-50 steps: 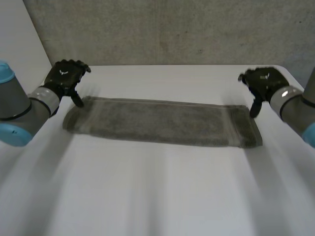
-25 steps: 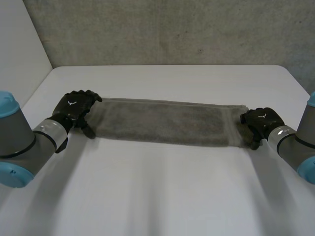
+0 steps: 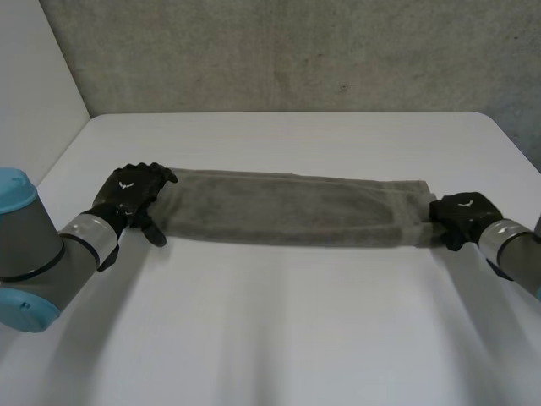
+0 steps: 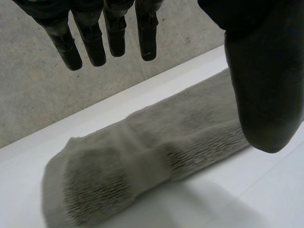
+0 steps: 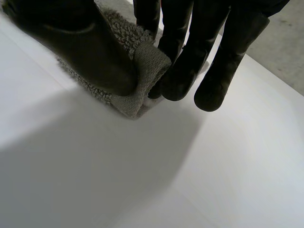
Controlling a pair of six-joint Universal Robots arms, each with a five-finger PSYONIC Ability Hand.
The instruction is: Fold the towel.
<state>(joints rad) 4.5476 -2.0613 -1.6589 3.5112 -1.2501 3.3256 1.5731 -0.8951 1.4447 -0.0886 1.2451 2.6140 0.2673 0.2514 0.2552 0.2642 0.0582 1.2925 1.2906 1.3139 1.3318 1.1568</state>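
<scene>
**foldfan:** Where was everything? The grey towel point(image 3: 292, 209) lay as a long strip across the middle of the white table point(image 3: 279, 338), and it looked doubled lengthwise to me. The right hand point(image 3: 463, 211) was at its right end. Its wrist view had the thumb point(image 5: 80, 42) and fingers point(image 5: 180, 61) pinched on that end's edge.

**gripnerd:** And the left hand point(image 3: 131, 193)? It sat at the left end, but in its own wrist view the fingers were straight and spread wide above the cloth, thumb apart, gripping nothing.

**foldfan:** Yeah, that was my worry. If the right one lifted alone, the loose left end would probably drag and the strip would skew. The pinch also looked shallow, right at the hem, so the cloth could've slipped out mid-swing.
</scene>
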